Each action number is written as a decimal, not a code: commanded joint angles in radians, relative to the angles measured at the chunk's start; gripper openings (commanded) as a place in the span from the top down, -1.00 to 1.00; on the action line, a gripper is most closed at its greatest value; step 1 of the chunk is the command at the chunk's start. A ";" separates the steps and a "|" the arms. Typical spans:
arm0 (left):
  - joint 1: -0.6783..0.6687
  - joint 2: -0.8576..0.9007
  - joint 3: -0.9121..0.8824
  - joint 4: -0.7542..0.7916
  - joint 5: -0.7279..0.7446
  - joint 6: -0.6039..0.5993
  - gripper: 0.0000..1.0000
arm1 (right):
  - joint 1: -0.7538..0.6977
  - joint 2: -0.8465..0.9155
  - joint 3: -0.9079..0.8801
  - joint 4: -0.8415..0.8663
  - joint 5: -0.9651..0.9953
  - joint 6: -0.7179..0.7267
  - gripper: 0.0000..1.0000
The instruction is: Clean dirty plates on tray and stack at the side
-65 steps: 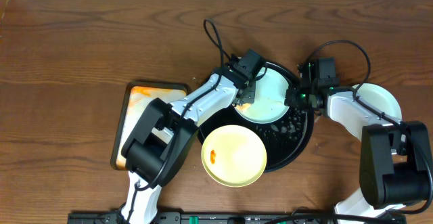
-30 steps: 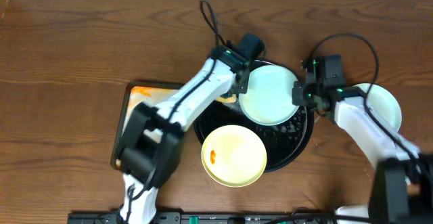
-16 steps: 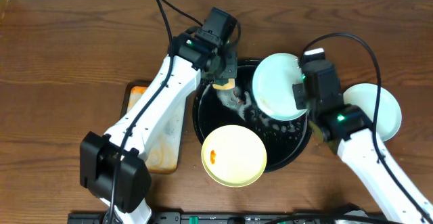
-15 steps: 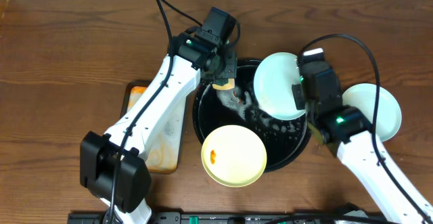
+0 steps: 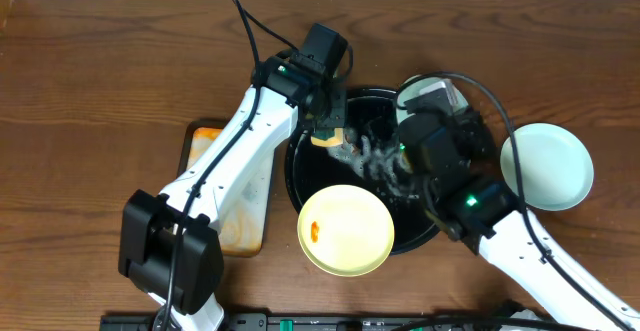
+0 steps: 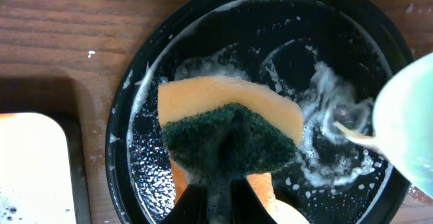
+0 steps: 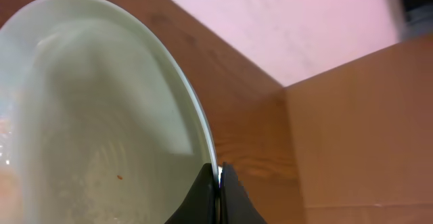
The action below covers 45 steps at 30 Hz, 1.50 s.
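My left gripper (image 6: 216, 198) is shut on an orange sponge with a dark green scouring side (image 6: 229, 137). It holds the sponge above the left half of the soapy round black tray (image 6: 145, 95), as the overhead view also shows (image 5: 330, 131). My right gripper (image 7: 218, 178) is shut on the rim of a pale blue plate (image 7: 101, 122), held tipped steeply on edge above the tray's right half. That plate's edge shows in the left wrist view (image 6: 413, 126). A pale yellow plate (image 5: 346, 229) with a small orange smear lies over the tray's front rim. A second pale blue plate (image 5: 546, 166) lies on the table at the right.
A small rectangular orange-stained tray (image 5: 205, 141) lies left of the black tray (image 5: 440, 226), partly under my left arm. White foam (image 5: 372, 156) covers the black tray's middle. The table is dark wood (image 5: 100, 71).
My right gripper has lifted the pale blue plate off the tray and tipped it up on edge. My left gripper has raised the sponge off that plate and holds it over the tray's left side.
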 commanded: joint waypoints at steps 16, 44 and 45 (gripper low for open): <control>0.018 0.002 -0.008 0.000 0.005 0.010 0.85 | 0.096 -0.012 0.014 0.012 0.223 -0.084 0.98; 0.019 0.002 -0.008 0.003 0.005 0.009 0.84 | 0.096 -0.012 0.014 0.013 0.223 -0.084 0.98; 0.019 0.002 -0.008 0.003 0.005 0.009 0.84 | 0.096 -0.012 0.014 0.013 0.223 -0.084 0.98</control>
